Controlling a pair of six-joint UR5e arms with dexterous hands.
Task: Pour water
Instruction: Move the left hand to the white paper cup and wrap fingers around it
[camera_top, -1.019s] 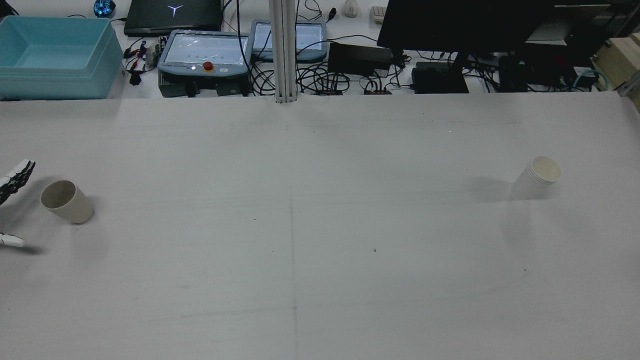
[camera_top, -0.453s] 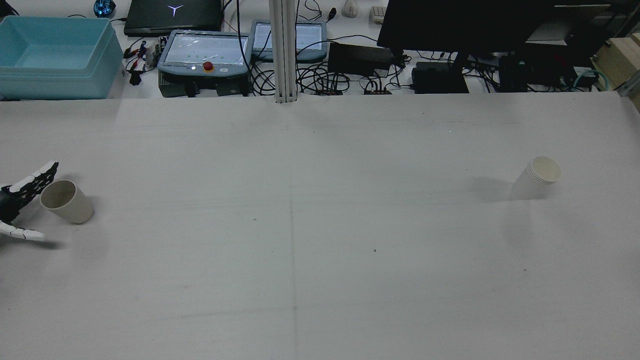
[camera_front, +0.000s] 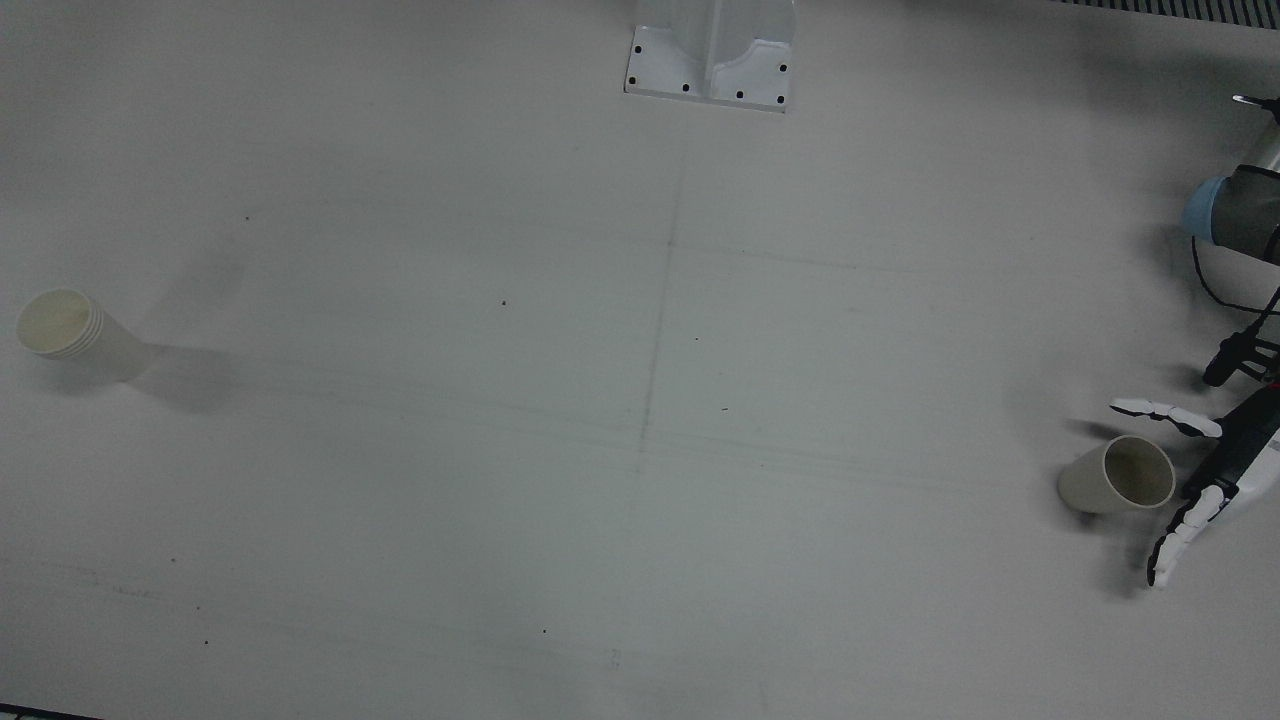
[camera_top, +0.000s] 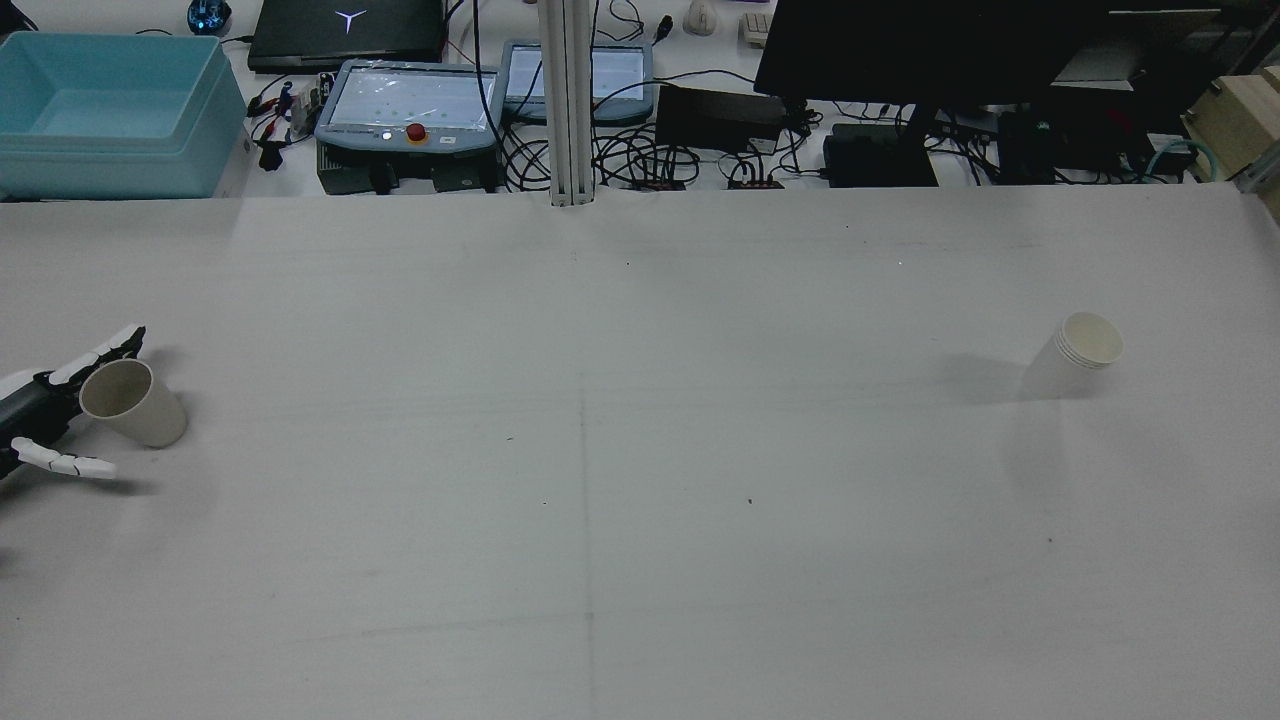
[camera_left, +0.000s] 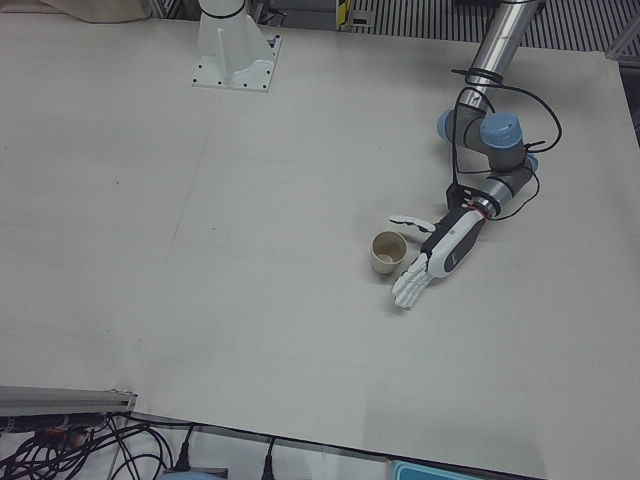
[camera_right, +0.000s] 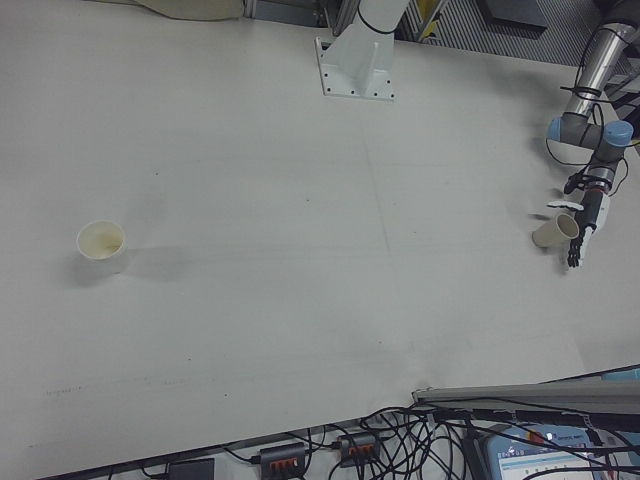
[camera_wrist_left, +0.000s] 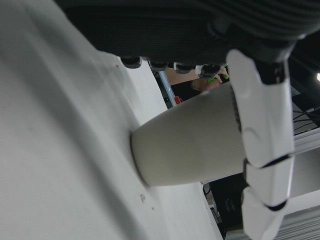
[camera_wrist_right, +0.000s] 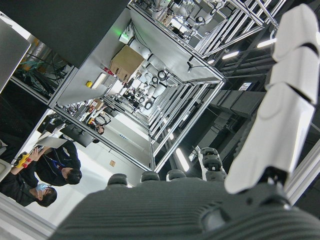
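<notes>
Left hand (camera_left: 440, 258), fingers (camera_left: 409, 290) spread apart and holding nothing, flanks the upright beige cup (camera_left: 388, 251) at the tabletop's (camera_top: 640, 450) left edge; the cup stands just beside the palm, between fingers. Its contents cannot be made out. Far right: stacked paper cups (camera_top: 1080, 356), apparently empty. Right hand's (camera_wrist_right: 210, 200) fingers look apart, away from the tabletop.

no readable text, labels or numbers
</notes>
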